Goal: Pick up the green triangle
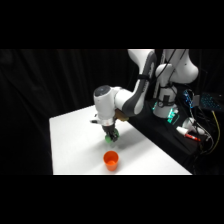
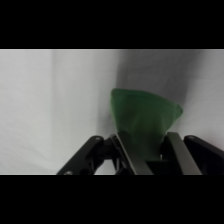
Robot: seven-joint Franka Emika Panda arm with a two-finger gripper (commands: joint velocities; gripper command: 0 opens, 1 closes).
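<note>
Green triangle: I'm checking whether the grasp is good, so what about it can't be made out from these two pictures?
- Side view: the green triangle is mostly hidden by the gripper; whether it touches the table is too small to tell.
- Wrist view: the triangle's lower part is hidden between the fingers and cut off at the bottom edge.
- Wrist view: the orange cup is out of frame.

The side camera looks across and down on the desk [image 1: 75,145] from afar — the wrist camera sits close above it; both share the green triangle [image 1: 112,138] [image 2: 145,120].
</note>
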